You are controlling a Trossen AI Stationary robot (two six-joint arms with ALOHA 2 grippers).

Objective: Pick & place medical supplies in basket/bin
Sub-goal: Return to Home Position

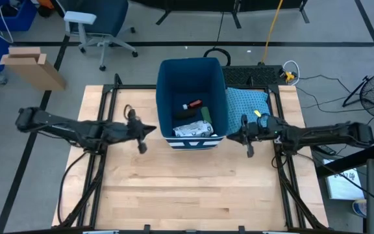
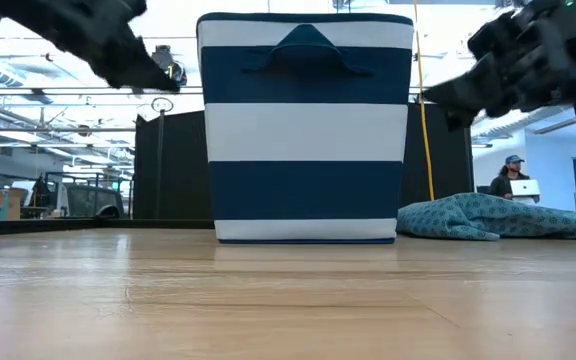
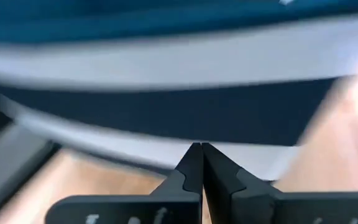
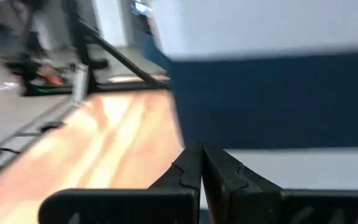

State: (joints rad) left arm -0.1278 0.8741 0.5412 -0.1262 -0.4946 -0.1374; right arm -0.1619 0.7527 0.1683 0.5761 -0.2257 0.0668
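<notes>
Wooden tabletop [image 2: 288, 300] nearest, low view. Blue bin [image 1: 192, 62] upright mid-table, striped face toward the near edge, long axis near-to-far. Left gripper [image 1: 153, 129] just off its left wall, right gripper [image 1: 230, 138] just off its right near corner. Both are raised, fingers pressed together, nothing held. Inside the bin: small red item [image 1: 195, 103] lying crosswise, dark green box [image 1: 206, 114] lengthwise beside it, white packet [image 1: 193, 130] across the near end. Light blue cloth [image 1: 247, 103] beside the bin's right wall.
</notes>
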